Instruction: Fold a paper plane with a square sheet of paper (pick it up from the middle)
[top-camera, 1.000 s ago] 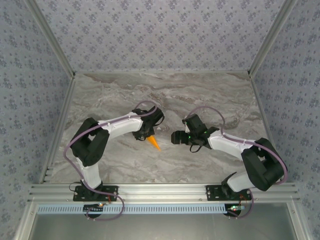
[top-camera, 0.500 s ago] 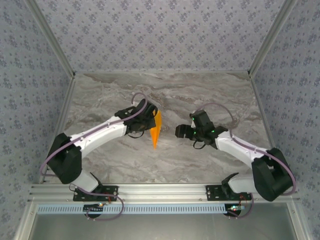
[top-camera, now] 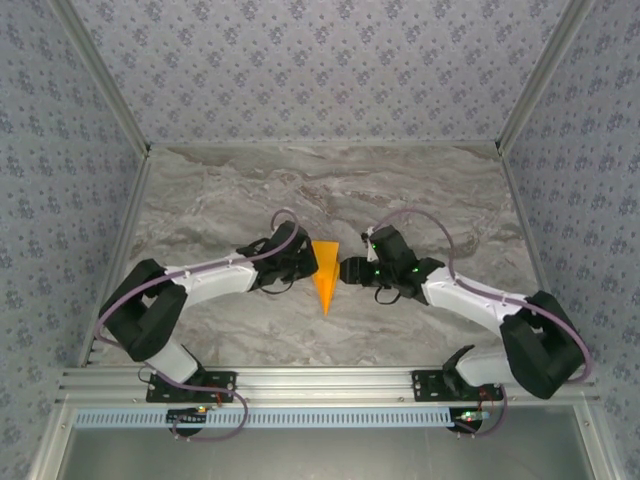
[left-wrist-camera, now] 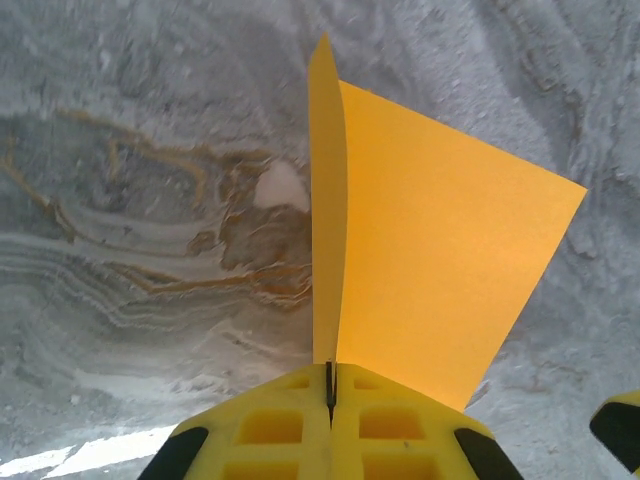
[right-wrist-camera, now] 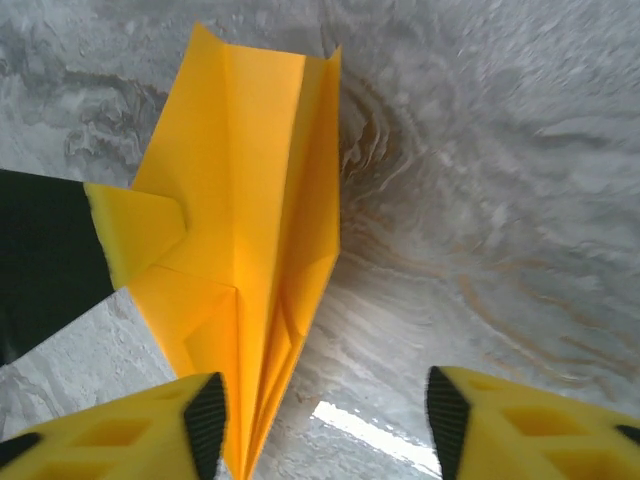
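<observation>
Booth of grey patterned wallpaper walls (top-camera: 320, 70) over a grey-veined marble tabletop (top-camera: 430, 190), with an aluminium rail (top-camera: 320, 383) along the near edge. Left arm (top-camera: 215, 278) and right arm (top-camera: 470, 295) meet mid-table. The orange paper plane (top-camera: 325, 275) sits between them, sharp tip toward the rail. Left gripper (left-wrist-camera: 329, 380) is pinched tight on the plane's edge. Right gripper (right-wrist-camera: 325, 400) has its jaws apart, plane in the gap by one finger, unclamped. The tip is cut off in the right wrist view. Contact with the table can't be told.
</observation>
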Robot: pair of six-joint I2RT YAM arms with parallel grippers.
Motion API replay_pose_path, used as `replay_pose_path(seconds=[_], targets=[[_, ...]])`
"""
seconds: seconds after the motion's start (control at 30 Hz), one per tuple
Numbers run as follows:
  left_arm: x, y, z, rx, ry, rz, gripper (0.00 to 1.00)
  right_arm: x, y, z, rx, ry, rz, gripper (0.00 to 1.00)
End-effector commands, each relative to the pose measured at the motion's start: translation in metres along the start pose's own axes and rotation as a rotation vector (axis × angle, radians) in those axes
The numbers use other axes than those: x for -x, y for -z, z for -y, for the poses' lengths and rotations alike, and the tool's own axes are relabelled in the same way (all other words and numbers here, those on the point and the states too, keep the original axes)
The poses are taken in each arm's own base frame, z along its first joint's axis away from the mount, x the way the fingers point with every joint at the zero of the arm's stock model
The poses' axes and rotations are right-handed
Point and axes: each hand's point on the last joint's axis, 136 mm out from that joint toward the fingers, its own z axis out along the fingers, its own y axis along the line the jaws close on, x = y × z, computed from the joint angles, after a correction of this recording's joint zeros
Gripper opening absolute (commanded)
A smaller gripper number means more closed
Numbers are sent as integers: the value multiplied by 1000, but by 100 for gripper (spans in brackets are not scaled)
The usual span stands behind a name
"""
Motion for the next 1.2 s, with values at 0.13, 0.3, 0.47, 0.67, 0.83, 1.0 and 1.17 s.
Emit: replay_pose_path(seconds=[0.13, 0.3, 0.47, 0.67, 0.83, 1.0, 1.17], targets=[[-2, -7, -1, -71, 57, 14, 0, 1, -23, -22, 33, 2, -27, 41], [-4, -7, -5, -64, 55, 11, 0, -3, -33, -33, 50, 27, -62, 34], [-4, -8, -5, -60, 51, 8, 0, -6, -38, -37, 57, 38, -83, 31], [-5, -8, -6, -56, 52, 6, 0, -12, -48, -29, 5, 30, -126, 37], [-5, -8, -6, -54, 48, 5, 0, -21, -56, -27, -26, 91, -172, 43], [-5, -7, -6, -55, 44, 6, 0, -28, -62, -24, -49, 106, -196, 45], [-5, -7, -8, -51, 46, 5, 0, -28, -60, -23, -69, 117, -194, 54]])
